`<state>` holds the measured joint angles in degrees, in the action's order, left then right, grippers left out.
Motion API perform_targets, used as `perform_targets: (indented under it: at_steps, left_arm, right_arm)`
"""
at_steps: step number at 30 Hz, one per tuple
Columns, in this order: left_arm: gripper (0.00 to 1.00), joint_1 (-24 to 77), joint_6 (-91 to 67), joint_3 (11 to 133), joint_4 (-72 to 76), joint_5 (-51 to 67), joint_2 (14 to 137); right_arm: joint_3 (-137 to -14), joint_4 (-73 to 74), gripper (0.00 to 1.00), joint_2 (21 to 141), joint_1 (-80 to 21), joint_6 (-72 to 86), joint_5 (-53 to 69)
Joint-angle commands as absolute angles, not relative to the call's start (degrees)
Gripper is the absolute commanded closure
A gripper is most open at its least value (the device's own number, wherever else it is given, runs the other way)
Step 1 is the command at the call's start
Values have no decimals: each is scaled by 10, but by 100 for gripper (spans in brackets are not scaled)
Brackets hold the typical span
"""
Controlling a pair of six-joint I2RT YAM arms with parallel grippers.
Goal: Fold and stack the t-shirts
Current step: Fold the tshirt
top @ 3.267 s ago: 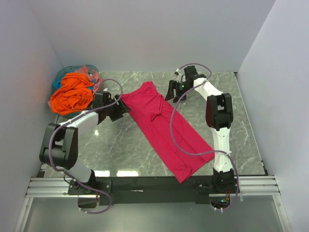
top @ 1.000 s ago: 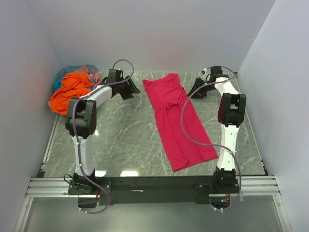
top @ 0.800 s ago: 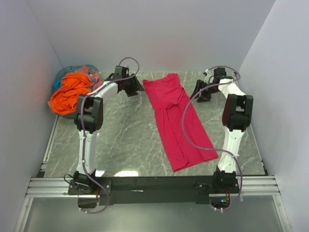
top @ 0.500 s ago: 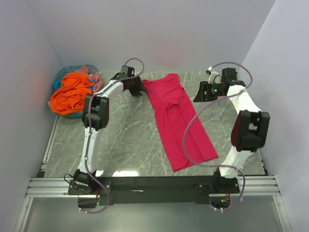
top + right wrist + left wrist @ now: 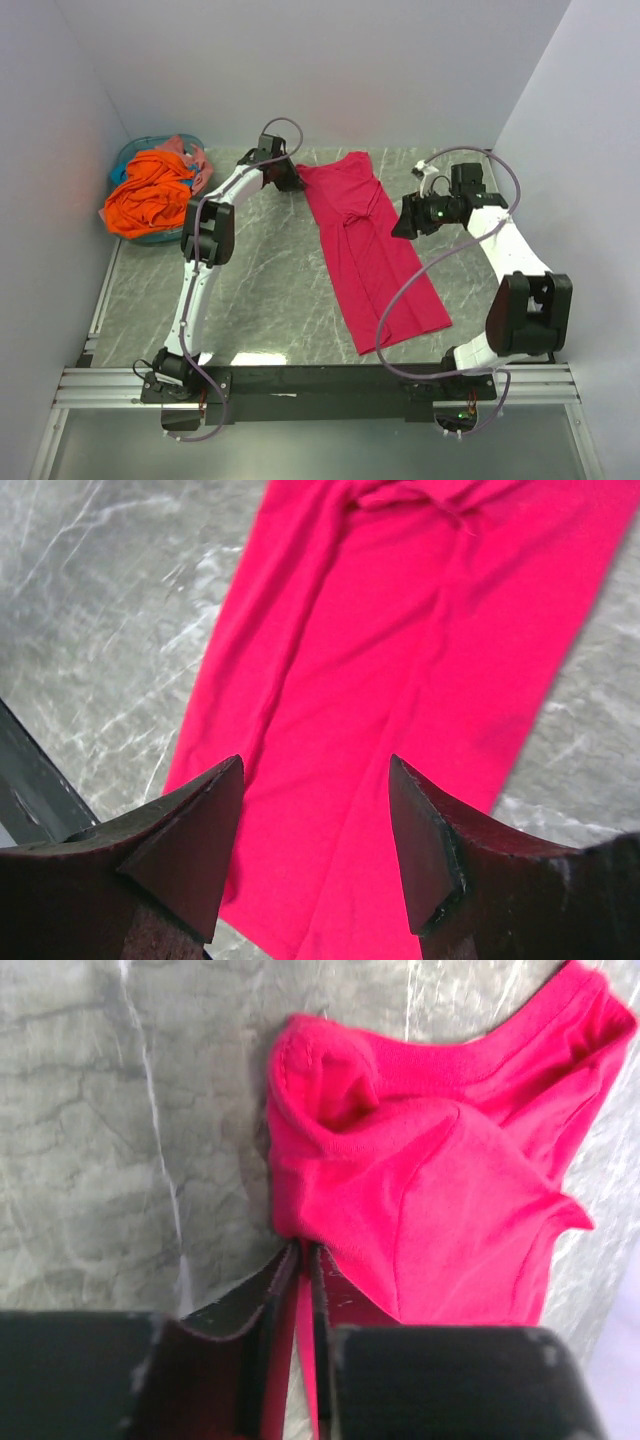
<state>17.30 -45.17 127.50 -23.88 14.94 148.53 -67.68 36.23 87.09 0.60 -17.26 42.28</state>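
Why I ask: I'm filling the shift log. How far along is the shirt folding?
Done: the crimson shirt lies flat, seemingly folded lengthwise. In hand: left end effector pinches its collar-end corner; right end effector open, empty. Left: orange shirt and salmon shirt in the basket; nothing stacked.

The left arm (image 5: 190, 300) and the right arm (image 5: 505, 235) each had smooth white link shells joined by chunky black joint housings (image 5: 527, 312), with a thin lilac-grey cable (image 5: 400, 290) looping loosely along the length. Both were bolted to a black base bar (image 5: 320, 385) on a silver slotted rail (image 5: 100, 385) at the table's near edge, and a small green light (image 5: 438, 211) glowed on the right wrist. The left gripper (image 5: 300, 1250) and right gripper (image 5: 315, 765) carried matte black wedge-shaped fingers (image 5: 180, 840) with a faint reddish sheen.
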Motion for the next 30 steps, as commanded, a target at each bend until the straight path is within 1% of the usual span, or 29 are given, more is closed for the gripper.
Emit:
perform_targets:
  at_steps: [1, 6, 9, 17, 20, 21, 23, 24, 25, 26, 27, 28, 29, 30]
  left_arm:
    - [85, 166, -460, 1285, -240, 123, 1511]
    - [96, 144, -466, 1277, -224, 117, 1501]
    - [98, 127, -461, 1295, -232, 121, 1506]
    - [98, 90, -434, 1339, -251, 139, 1522]
    - [90, 77, -431, 1339, -247, 149, 1521]
    - [84, 75, -429, 1339, -246, 152, 1520]
    - [78, 70, -415, 1331, -242, 168, 1504]
    - [73, 70, -408, 1307, -236, 174, 1493]
    - [70, 70, -400, 1287, -215, 177, 1456]
    - [67, 71, -380, 1259, -199, 177, 1429]
    - [58, 71, -371, 1191, -179, 174, 1399]
    - [54, 71, -361, 1154, -143, 170, 1331]
    - [50, 72, -337, 1117, -122, 163, 1294]
    - [43, 74, -322, 1045, -108, 140, 1256]
  right_arm:
    - [-661, 344, 33, 819, -18, -198, 425]
    - [-651, 346, 33, 799, -34, -214, 417]
    - [-643, 341, 33, 782, -50, -226, 403]
    - [-643, 331, 32, 749, -73, -232, 367]
    - [-650, 340, 32, 737, -73, -242, 361]
    - [-650, 347, 32, 734, -73, -255, 362]
    - [-651, 358, 30, 722, -76, -279, 375]
    - [-650, 373, 28, 717, -76, -313, 382]
    - [-647, 380, 27, 703, -76, -336, 401]
    - [-643, 387, 26, 695, -79, -359, 407]
    - [-636, 388, 22, 685, -78, -403, 415]
    - [-618, 388, 20, 662, -78, -427, 423]
    - [-606, 386, 18, 650, -78, -452, 445]
    - [-593, 381, 13, 636, -77, -510, 456]
